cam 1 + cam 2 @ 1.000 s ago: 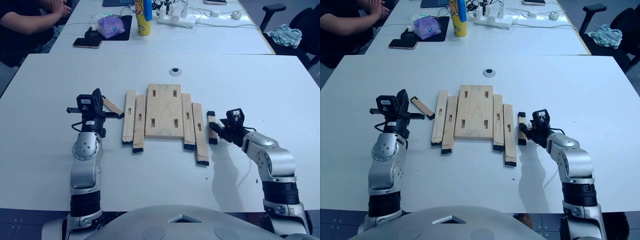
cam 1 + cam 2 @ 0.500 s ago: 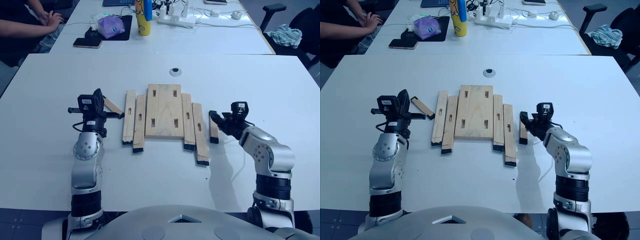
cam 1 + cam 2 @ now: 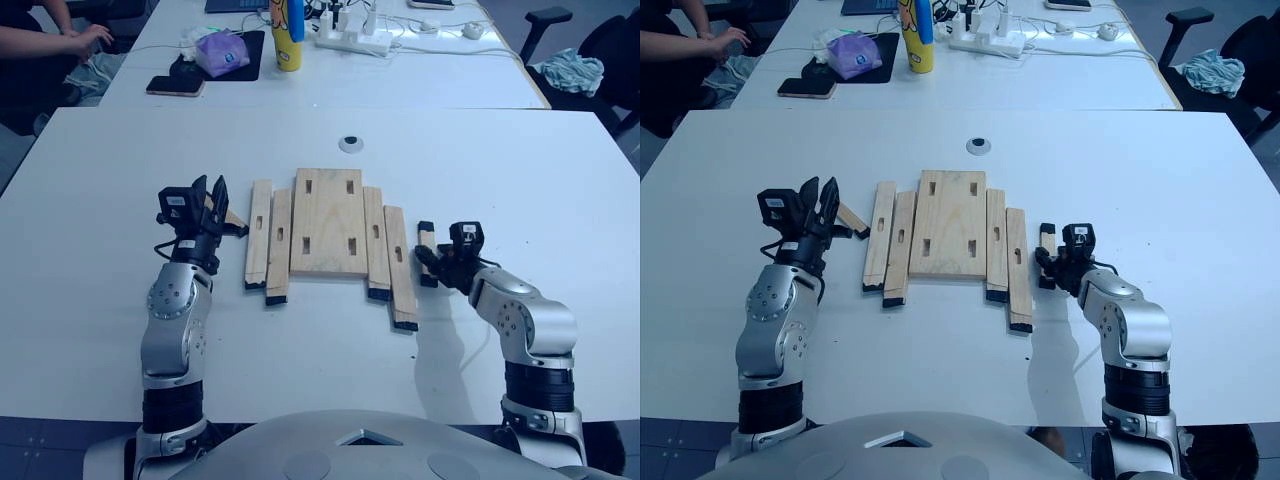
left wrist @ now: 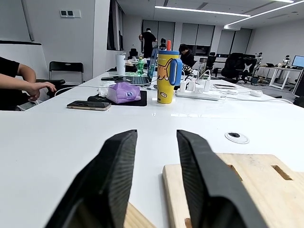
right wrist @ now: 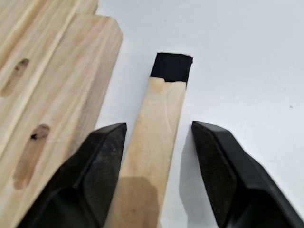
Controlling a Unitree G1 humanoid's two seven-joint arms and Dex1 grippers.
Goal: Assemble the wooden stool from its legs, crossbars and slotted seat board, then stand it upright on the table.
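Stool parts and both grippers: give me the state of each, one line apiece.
seat board: flat on the table, slots up, nothing fitted.
legs: lying flat, two each side of the board, unassembled.
right crossbar: flat, between the right gripper's fingers.
left crossbar: flat, angled, by the left gripper.
left gripper: open.
right gripper: open, straddling the right crossbar.

Left arm, right arm: silver-grey rounded metal shells, black bands at joints. Left hand, right hand: matte black, each with two wedge-shaped fingers, finely textured faces. Black camera box on each wrist, small white label. Thin black cable looping beside wrist.
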